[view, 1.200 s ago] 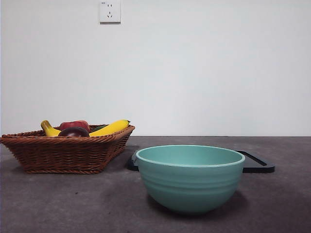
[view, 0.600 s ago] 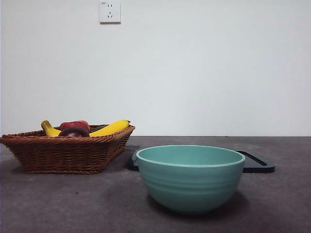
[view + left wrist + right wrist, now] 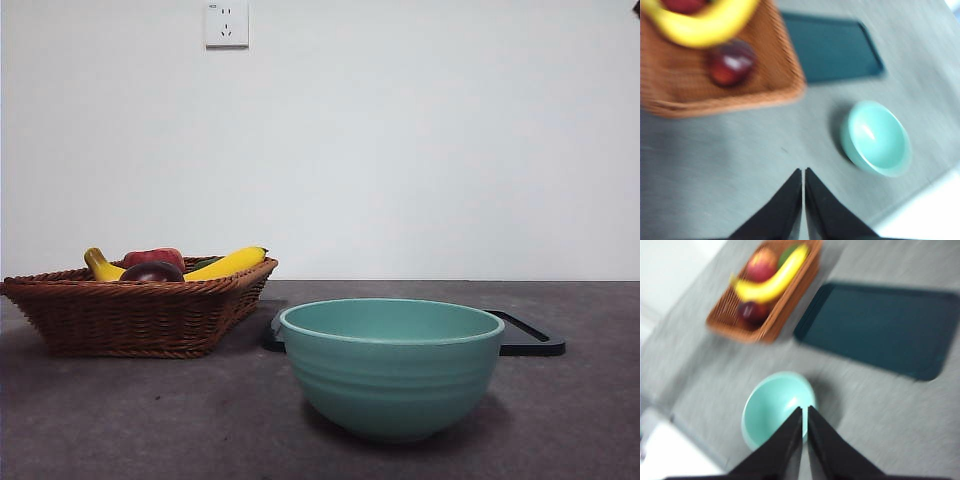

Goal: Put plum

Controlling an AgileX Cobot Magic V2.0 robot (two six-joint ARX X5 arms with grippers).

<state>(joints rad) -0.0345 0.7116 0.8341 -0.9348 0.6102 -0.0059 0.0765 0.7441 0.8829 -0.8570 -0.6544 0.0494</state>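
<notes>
- The worktop [image 3: 120, 420] carries everything, and I judge the task is at its very start: nothing has been picked yet.
- The dark tray [image 3: 880, 327] lies flat behind the bowl, beside the basket; the task does not say where the plum goes, so tray or bowl are both candidates.
- The wicker basket [image 3: 140, 315] stands well apart from the teal bowl [image 3: 392, 365] and holds a banana [image 3: 228, 263], a brighter red fruit [image 3: 155, 257] and the plum.
- The teal bowl has nothing in it in both wrist views.
- My left tool [image 3: 803, 172] hangs high above the worktop, its jaws pressed together, nearer the basket than the right one.
- My right tool [image 3: 805, 410] hangs high off to the right, jaws likewise together, holding nothing.
- The plum [image 3: 731, 62] sits in the basket just beside the banana; the blur makes it hard to say whether they touch.
- Next, I think, the left tool must spread its jaws and descend on the plum clear of the banana.
</notes>
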